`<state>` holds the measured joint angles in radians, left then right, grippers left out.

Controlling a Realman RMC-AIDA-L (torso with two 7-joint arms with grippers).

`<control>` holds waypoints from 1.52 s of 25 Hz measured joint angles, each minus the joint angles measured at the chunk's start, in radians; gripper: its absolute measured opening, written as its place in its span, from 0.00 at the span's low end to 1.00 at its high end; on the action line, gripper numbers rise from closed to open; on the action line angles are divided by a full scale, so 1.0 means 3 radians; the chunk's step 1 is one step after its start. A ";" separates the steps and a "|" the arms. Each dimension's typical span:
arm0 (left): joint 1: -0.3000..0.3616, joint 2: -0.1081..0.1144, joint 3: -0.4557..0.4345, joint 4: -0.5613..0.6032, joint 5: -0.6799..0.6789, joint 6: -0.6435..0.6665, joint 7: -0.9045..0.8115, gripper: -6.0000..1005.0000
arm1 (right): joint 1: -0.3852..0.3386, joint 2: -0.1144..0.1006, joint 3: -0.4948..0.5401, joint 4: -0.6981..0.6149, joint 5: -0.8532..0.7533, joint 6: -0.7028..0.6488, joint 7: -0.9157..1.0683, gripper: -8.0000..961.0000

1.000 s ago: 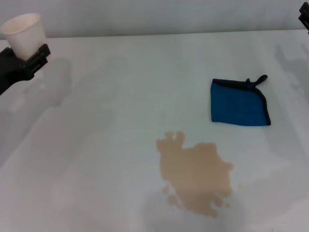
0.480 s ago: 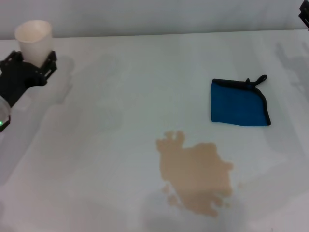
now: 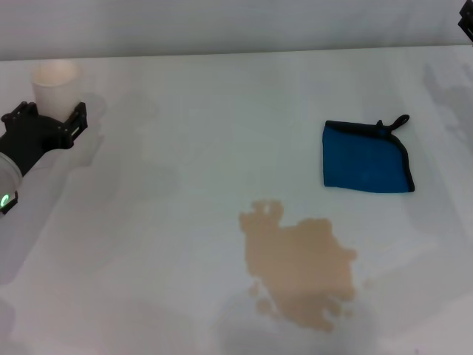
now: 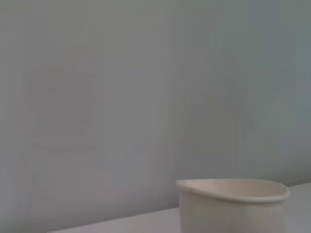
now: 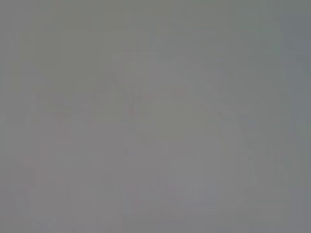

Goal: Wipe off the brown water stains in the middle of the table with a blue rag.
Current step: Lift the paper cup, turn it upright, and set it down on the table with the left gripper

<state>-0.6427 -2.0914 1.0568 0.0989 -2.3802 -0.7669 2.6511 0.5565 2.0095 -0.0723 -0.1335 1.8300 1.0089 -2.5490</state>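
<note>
Left claw (image 3: pixel 46 122) sits at the far left of the bench (image 3: pixel 185 133), right in front of a white paper cup (image 3: pixel 54 78). Its two black fingers (image 3: pixel 76 116) are closed around the cup, holding it. The left wrist view only catches the cup's rim (image 4: pixel 233 190) against a plain pale wall. The right claw is barely a dark sliver at the top right corner of the head view, parked well away, and I can't tell its state.

The blue rag (image 3: pixel 364 159) lies flat on the right side of the bench, roughly square, black-trimmed, its little black loop (image 3: pixel 395 122) poking out from the far right corner toward the back. The brown water stains (image 3: pixel 298 264) are a blotchy tan puddle near the front middle, long axis running from far-left to near-right, with small droplets along the near edge. Rag and puddle are apart, with bare bench between them.

The bench is plain matte white.
</note>
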 joint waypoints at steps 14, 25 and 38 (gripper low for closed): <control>0.0004 -0.0025 0.0006 -0.0245 0.0021 -0.0014 0.0015 0.66 | 0.0026 0.0010 -0.0010 0.0031 -0.0023 -0.0003 0.0015 0.86; 0.0031 -0.0029 0.0287 -0.0232 0.0019 -0.0043 0.0024 0.66 | 0.0022 0.0021 -0.0010 0.0046 -0.0026 0.0004 0.0019 0.86; 0.0030 -0.0027 0.0444 -0.0219 0.0017 -0.0041 0.0033 0.69 | 0.0031 0.0026 -0.0010 0.0046 -0.0011 0.0008 0.0019 0.86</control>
<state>-0.6337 -2.0996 1.1900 0.0333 -2.3750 -0.7792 2.6611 0.5657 2.0171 -0.0751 -0.1196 1.8268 1.0112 -2.5432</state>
